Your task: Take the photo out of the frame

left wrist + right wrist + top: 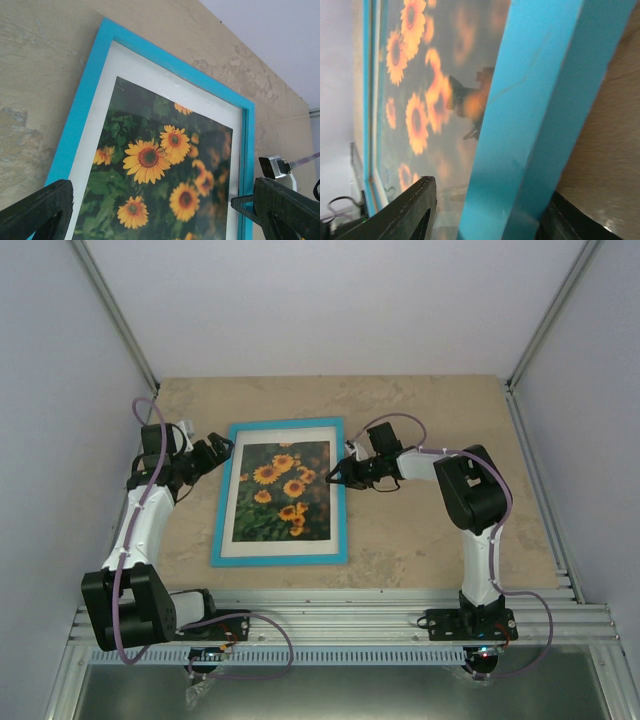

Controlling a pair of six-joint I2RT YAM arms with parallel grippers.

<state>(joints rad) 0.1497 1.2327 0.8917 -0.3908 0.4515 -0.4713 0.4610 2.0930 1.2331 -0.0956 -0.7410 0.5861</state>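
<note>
On the table (420, 540) the frame (222, 510) lies flat, face up, long axis running away from the bases, photo (283, 490) inside. Right gripper (335, 478) straddles its right border, jaws apart, not clamping. Left gripper (222, 450) gapes wide off the far-left corner.

Inside the right gripper (490, 210), the frame (535, 100) seemingly blocks passage.
</note>
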